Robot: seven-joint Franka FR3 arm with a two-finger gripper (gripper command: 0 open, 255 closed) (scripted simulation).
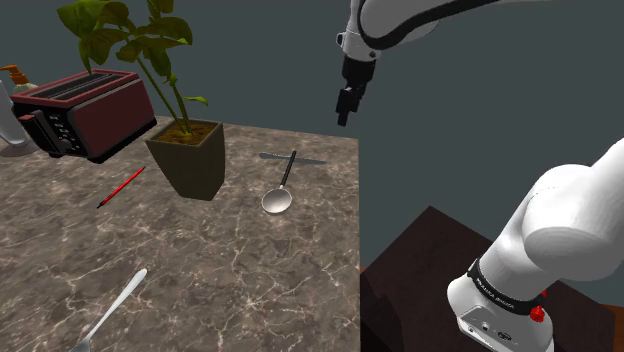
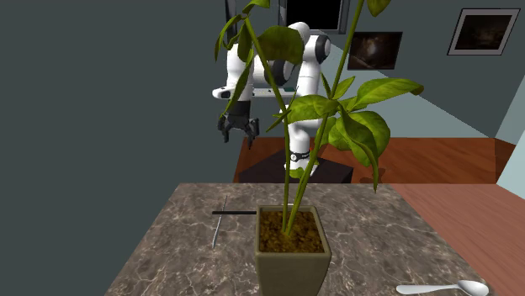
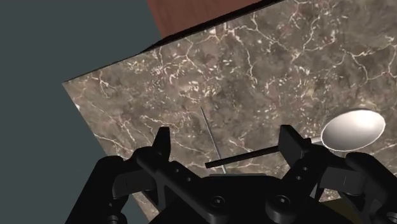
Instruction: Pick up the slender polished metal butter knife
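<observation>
The butter knife (image 1: 310, 159) is a thin grey sliver lying flat near the far edge of the marble counter (image 1: 230, 260). A steel spoon (image 1: 277, 198) lies with its dark handle across the knife. My gripper (image 1: 345, 110) hangs open well above the counter's far corner, above and to the shoulder view's right of the knife. From the wrist, the knife (image 3: 208, 129) runs between the spread fingers (image 3: 162, 145), far below them, and the spoon's bowl (image 3: 353, 129) lies beyond one finger. In the second exterior view the gripper (image 2: 238, 133) floats behind the counter, above the knife (image 2: 216, 234).
A potted plant (image 1: 188, 155) stands close to the knife on the shoulder view's left. Farther that way are a red pen (image 1: 120, 187), a dark red toaster (image 1: 85, 110) and a soap dispenser (image 1: 15, 75). Another spoon (image 1: 112, 310) lies at the near edge. The stand (image 1: 430, 270) adjoins the counter.
</observation>
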